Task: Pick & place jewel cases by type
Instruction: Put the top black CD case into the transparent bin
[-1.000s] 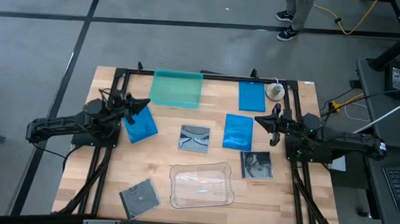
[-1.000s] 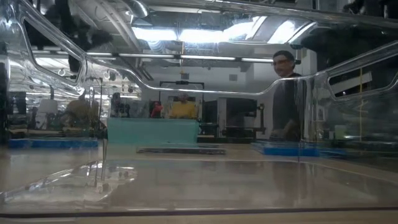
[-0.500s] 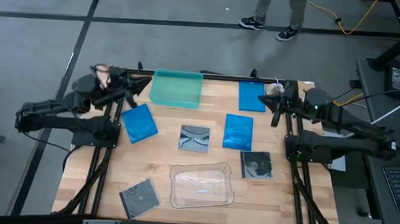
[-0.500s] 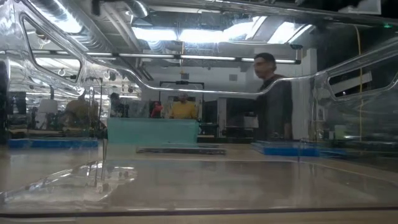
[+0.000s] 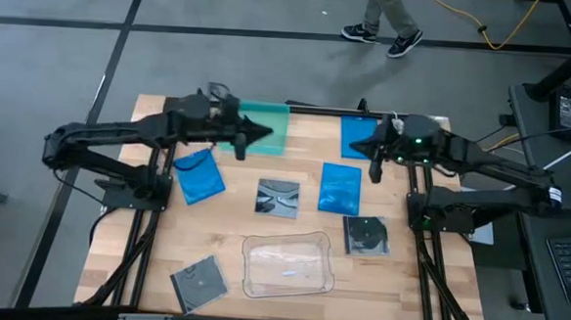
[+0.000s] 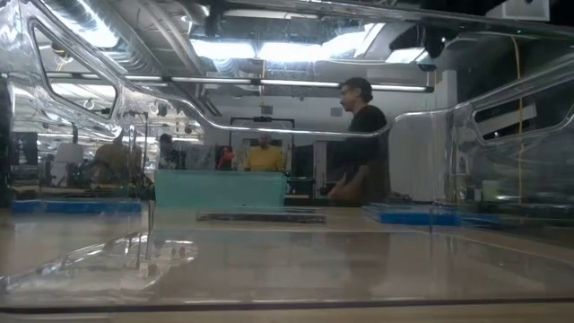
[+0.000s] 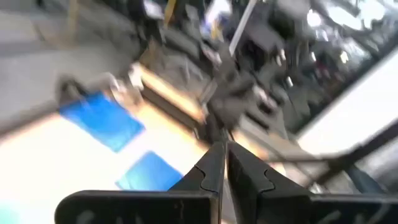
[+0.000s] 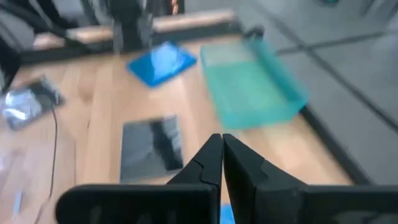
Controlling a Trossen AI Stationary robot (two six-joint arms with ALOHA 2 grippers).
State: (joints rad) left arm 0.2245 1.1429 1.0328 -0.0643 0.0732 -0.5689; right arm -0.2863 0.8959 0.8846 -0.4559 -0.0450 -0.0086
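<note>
Three blue jewel cases lie flat on the wooden table: one at the left (image 5: 199, 175), one right of centre (image 5: 340, 187), one at the far right (image 5: 358, 137). Dark cases lie at the centre (image 5: 278, 198), the right (image 5: 366, 235) and the near left (image 5: 199, 281). My left gripper (image 5: 265, 133) is shut and empty, raised above the teal tray (image 5: 258, 119), pointing right. My right gripper (image 5: 376, 160) is shut and empty, raised near the far-right blue case, pointing left. Its wrist view shows the shut fingers (image 8: 221, 146) over the centre dark case (image 8: 151, 143).
A clear plastic tray (image 5: 286, 265) sits at the near middle and fills the low view. A small round white object (image 5: 395, 129) lies at the far right corner. A person (image 6: 363, 144) walks behind the table's far edge. Black frame rails run along both table sides.
Both arms have risen from low beside their bases. My left gripper has swung to the far edge, then right, from over the left blue case to above the teal tray. My right gripper has lifted and tipped downward. Both stayed shut. The person has walked left behind the table.
</note>
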